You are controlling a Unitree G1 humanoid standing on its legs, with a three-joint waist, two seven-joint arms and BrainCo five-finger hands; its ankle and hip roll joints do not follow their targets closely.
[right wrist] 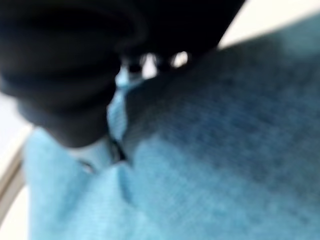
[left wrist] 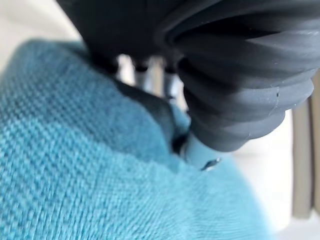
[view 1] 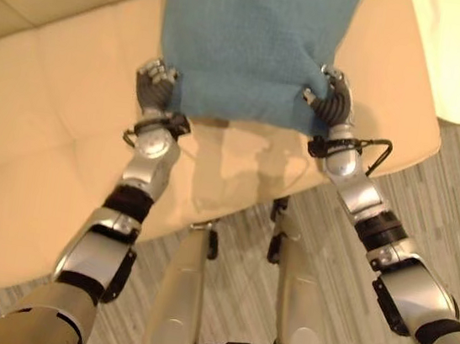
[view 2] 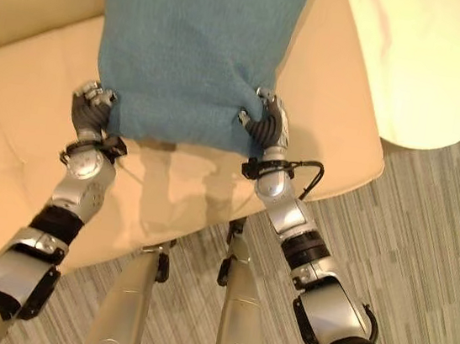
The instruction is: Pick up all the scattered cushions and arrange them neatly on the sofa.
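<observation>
Hands are gripping the blue cushion (view 1: 251, 43) by its near corners, left hand (view 1: 154, 84) and right hand (view 1: 333, 99) both curled into fabric, over the sofa (view 1: 39, 138). Lowering it level and square should seat it neatly.

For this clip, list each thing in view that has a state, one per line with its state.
blue cushion: held by its two near corners over the sofa seat
left hand: shut on the cushion's left corner
right hand: shut on the cushion's right corner
sofa: cream seat, cushion over its right end
round table: bare top, beside the sofa
</observation>
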